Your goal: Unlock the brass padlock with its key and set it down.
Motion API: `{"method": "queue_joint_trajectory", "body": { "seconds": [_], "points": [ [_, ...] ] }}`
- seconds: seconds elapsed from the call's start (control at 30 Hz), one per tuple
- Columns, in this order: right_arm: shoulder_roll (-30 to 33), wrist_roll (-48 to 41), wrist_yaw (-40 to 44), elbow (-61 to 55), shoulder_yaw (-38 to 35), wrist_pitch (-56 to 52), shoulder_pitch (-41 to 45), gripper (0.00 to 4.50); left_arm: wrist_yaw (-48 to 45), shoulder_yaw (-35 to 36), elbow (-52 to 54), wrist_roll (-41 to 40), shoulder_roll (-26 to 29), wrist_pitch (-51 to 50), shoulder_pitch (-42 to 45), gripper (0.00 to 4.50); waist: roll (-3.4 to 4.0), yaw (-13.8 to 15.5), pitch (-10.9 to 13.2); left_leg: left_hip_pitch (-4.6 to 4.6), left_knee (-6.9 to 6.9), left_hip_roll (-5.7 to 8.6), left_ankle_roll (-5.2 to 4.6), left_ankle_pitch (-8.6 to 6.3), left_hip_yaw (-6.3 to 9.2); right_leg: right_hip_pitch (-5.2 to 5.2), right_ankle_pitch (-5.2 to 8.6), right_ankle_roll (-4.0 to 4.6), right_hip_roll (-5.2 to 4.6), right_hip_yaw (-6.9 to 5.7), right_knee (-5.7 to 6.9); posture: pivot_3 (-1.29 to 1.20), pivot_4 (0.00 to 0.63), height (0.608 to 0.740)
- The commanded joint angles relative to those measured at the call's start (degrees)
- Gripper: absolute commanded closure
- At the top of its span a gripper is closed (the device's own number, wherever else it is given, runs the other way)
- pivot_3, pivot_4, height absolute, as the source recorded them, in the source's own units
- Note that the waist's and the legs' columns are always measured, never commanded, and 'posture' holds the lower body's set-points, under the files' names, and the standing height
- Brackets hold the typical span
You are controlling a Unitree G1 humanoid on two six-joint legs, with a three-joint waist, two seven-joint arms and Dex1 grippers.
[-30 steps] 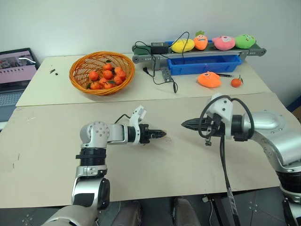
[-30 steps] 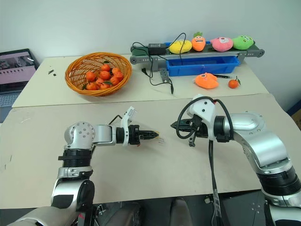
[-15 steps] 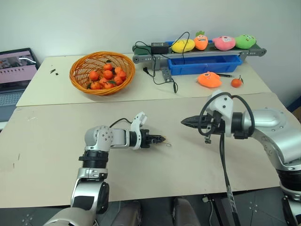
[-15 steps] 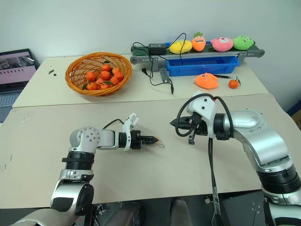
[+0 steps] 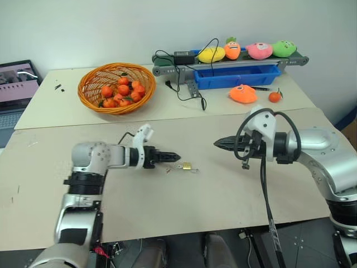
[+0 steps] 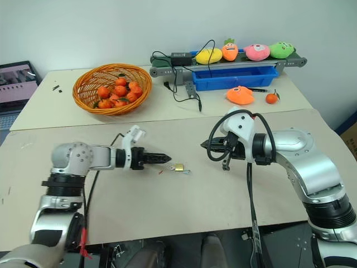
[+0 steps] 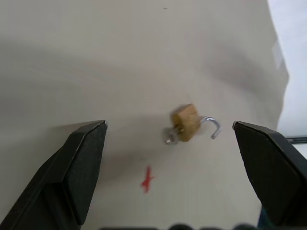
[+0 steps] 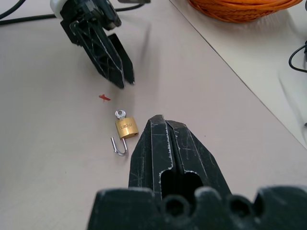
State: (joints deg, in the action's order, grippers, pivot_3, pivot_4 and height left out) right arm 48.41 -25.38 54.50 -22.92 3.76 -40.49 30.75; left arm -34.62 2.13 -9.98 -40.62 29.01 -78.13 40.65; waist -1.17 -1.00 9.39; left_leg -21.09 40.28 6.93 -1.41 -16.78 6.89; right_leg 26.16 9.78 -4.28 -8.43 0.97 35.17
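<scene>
The brass padlock [image 5: 187, 166] lies on the beige table between the two arms, its silver shackle swung open [image 8: 118, 146]. The key [image 8: 120, 114] sticks out of its bottom end. My left gripper [image 5: 175, 158] hovers just left of the padlock, pointing at it. Its fingers [image 7: 81, 158] stand wide apart with nothing between them, so it is open. Off to the right, above the table, my right gripper [image 5: 217, 144] is shut and empty, its tip [image 8: 160, 120] aimed towards the padlock.
A small red mark [image 5: 168, 170] is on the table beside the padlock. At the back stand an orange basket [image 5: 87, 95] of fruit, a conveyor [image 5: 167, 68] with plush toys, a blue tray [image 5: 242, 76], black cables [image 5: 192, 92] and a laptop [image 5: 14, 84].
My left gripper has opened, let go of the padlock and drawn back to the left. The padlock now lies on the table. The right arm has not moved.
</scene>
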Motion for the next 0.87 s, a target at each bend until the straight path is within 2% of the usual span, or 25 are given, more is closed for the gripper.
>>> {"method": "queue_joint_trajectory", "body": {
  "seconds": [0.03,0.2,0.37,0.43,0.6,0.87],
  "points": [
    [-0.18,0.06,-0.04,-0.77,-1.07,1.54,0.52,4.5,-9.0,-2.89,5.04,1.23,6.26,6.87,-0.15,0.04,0.0,0.12,0.0,-0.03,0.0,0.01,-0.01,-0.01,0.0,0.02,0.0,0.0,0.0,0.0,-0.02,0.0,0.15,0.74],
    [0.26,-0.48,0.87,-1.18,-1.54,1.61,-1.16,4.5,-21.59,-4.94,15.64,4.92,13.64,24.84,-3.66,0.04,-0.01,0.51,0.01,-0.18,-0.02,0.01,-0.09,-0.06,0.03,0.08,0.0,0.0,-0.02,-0.03,-0.19,0.0,0.15,0.74],
    [1.7,-5.99,3.38,-4.59,-3.56,-2.61,-4.13,4.5,-26.67,-7.45,23.86,6.16,19.12,28.09,-8.89,0.04,0.01,0.64,0.01,-0.18,-0.06,0.0,-0.13,-0.08,0.03,0.07,0.0,0.0,-0.02,-0.02,-0.22,0.0,0.15,0.74],
    [1.62,-7.15,2.47,-4.98,-4.68,-3.5,-4.62,4.5,-25.85,-5.28,25.75,4.63,18.21,28.88,-9.68,0.04,-0.01,0.57,0.03,-0.14,-0.1,0.0,-0.15,-0.09,0.01,0.07,0.01,0.0,-0.02,0.0,-0.21,0.0,0.15,0.74],
    [1.35,-6.74,0.39,-4.24,-5.65,-3.07,-5.42,4.5,-19.74,-0.36,26.64,0.35,13.24,25.31,-5.55,0.04,-0.03,0.94,0.03,-0.1,-0.08,0.0,-0.16,-0.1,0.03,-0.01,-0.05,-0.01,-0.02,-0.03,-0.18,0.0,0.15,0.74],
    [0.97,-5.21,-0.6,-1.82,-4.64,-1.14,-4.69,4.5,-17.16,-1.45,27.66,2.6,13.79,26.27,-6.39,0.04,-0.02,0.66,0.03,-0.11,-0.1,0.0,-0.16,-0.09,-0.06,0.04,-0.06,-0.02,-0.02,0.0,-0.22,0.0,0.15,0.74]
  ]
}}
